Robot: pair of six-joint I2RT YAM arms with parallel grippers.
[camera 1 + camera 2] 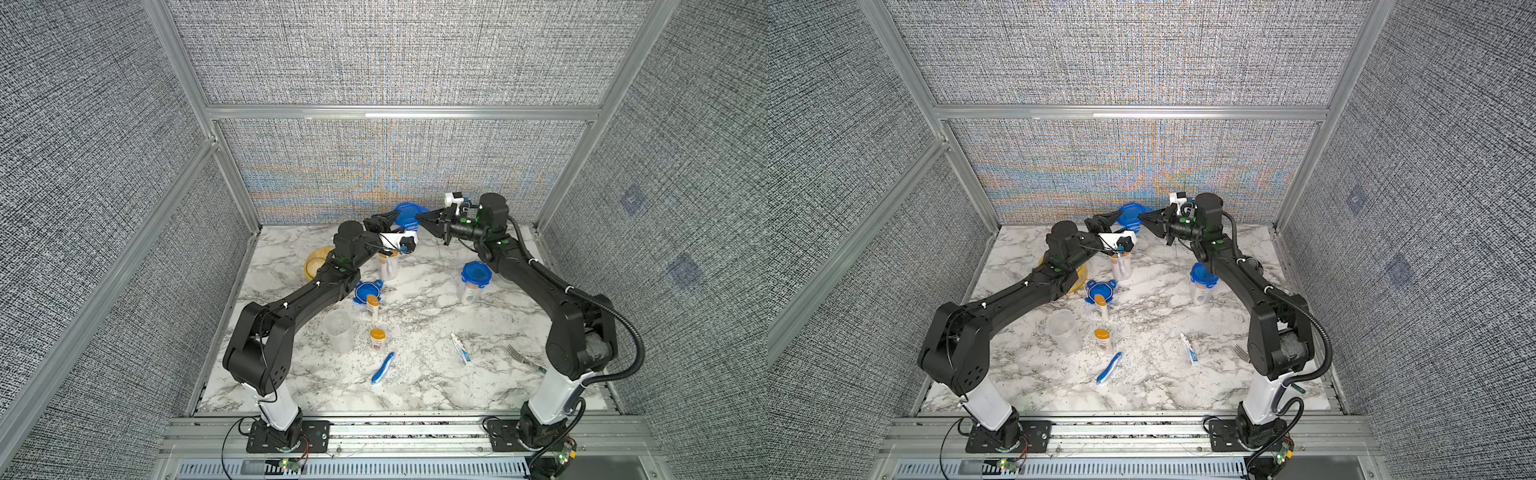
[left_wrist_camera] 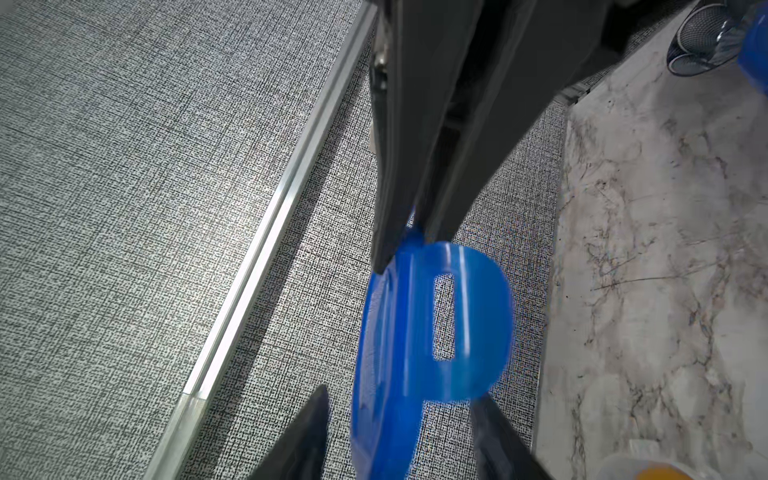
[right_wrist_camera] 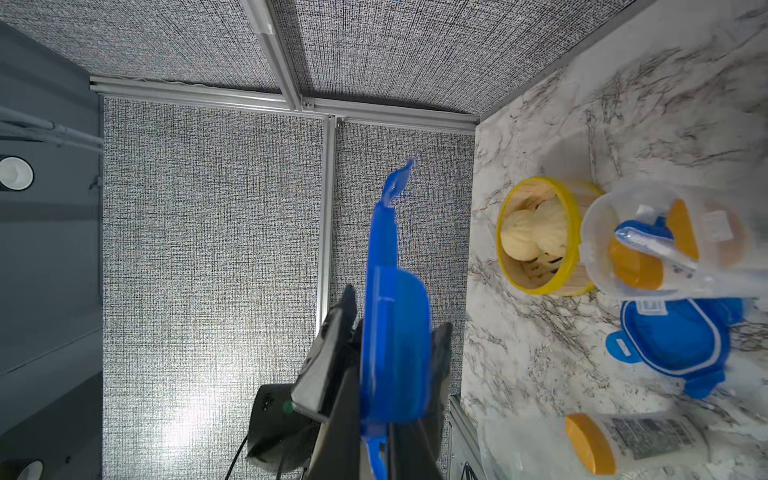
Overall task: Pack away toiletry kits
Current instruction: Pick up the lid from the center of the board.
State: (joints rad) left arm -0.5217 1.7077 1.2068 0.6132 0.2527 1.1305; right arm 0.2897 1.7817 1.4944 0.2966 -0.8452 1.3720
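A blue clip lid (image 1: 409, 211) (image 1: 1131, 212) hangs on edge in the air over the back of the table, between both grippers. My right gripper (image 3: 384, 432) (image 1: 419, 217) is shut on one tab of the lid (image 3: 392, 332). My left gripper (image 2: 401, 415) (image 1: 395, 217) stands open, its fingers either side of the lid (image 2: 415, 332) without pinching it. Below stands an open clear jar (image 1: 388, 266) holding a toothbrush and an orange-capped bottle. A lidded jar (image 1: 473, 282) stands to the right.
On the marble lie another blue lid (image 1: 368, 290), an orange-capped bottle (image 1: 372, 306), an empty jar (image 1: 338, 330), an upright bottle (image 1: 378, 338), a toothbrush (image 1: 383, 368), a toothpaste tube (image 1: 461, 349) and a fork (image 1: 521, 357). A yellow steamer (image 3: 536, 237) sits back left.
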